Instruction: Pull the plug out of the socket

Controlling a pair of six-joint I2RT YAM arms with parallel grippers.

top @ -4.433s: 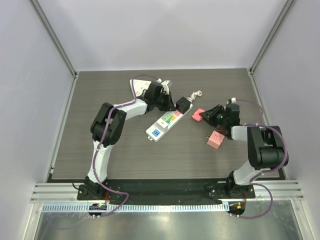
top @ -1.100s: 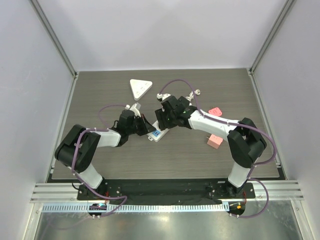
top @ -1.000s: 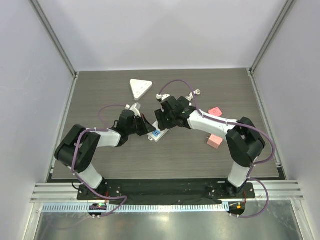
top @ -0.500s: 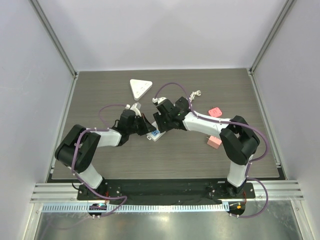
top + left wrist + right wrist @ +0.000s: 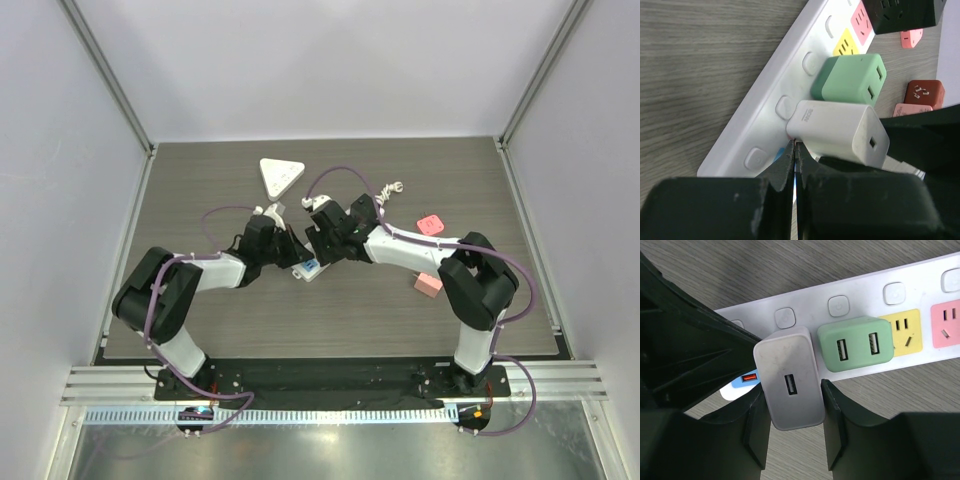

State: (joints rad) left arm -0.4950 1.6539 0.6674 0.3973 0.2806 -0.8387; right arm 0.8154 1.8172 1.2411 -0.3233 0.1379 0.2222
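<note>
A white power strip (image 5: 865,295) lies on the dark wood table; only its blue end (image 5: 310,268) shows from above. A white USB plug (image 5: 790,385) and a green plug (image 5: 855,345) sit in it. My right gripper (image 5: 791,390) is closed round the white plug, one finger on each side. My left gripper (image 5: 795,145) is shut, its tips pressed on the strip (image 5: 765,110) just below the white plug (image 5: 837,132). From above, the left gripper (image 5: 293,252) and the right gripper (image 5: 325,248) meet over the strip.
A white triangular block (image 5: 280,175) lies at the back. Two pink plugs (image 5: 431,222) (image 5: 428,283) lie to the right. A black adaptor (image 5: 905,12) sits at the strip's far end, with a red-brown plug (image 5: 924,92) beyond it.
Both arms have come from around the strip's far end to its blue end. In the last second the right gripper has shifted left onto the white plug and the left has edged right.
</note>
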